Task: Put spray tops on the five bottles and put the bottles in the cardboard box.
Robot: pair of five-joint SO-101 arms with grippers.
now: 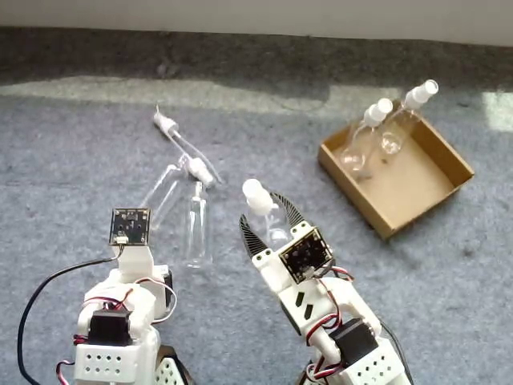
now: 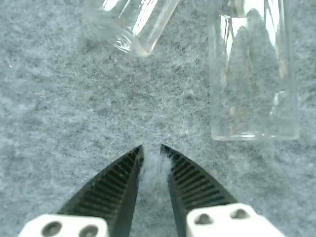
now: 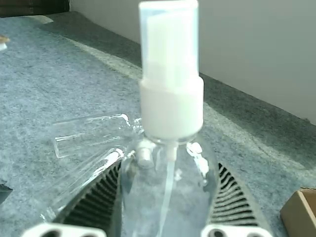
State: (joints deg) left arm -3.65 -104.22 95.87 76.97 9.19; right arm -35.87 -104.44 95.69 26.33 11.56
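Container: shallow brown cardboard box, open-topped, far right on the grey felt-like carpet. It holds two clear plastic bottles. Both lean on the far-left wall, and their white spray tops stick out over the rim. The rest of the box floor is bare card.

Right gripper: the ribbed black jaws are clenched on a third clear bottle, held upright near the scene centre, left of the box and well apart from it. A white cylindrical spray cap is seated on its neck. A thin dip tube shows through the clear wall.

Left gripper: near left, low over the carpet. The jaws are drawn almost together, with only a thin slit of carpet between the tips, and they hold nothing.

Two uncapped clear bottles lie on their sides just beyond the left gripper. Their walls are smooth and glossy and their bases flat.

Two loose white spray heads with thin tubes lie farther off. The nearer head sits by the bottle necks. It may be touching one, but the high view does not settle this.
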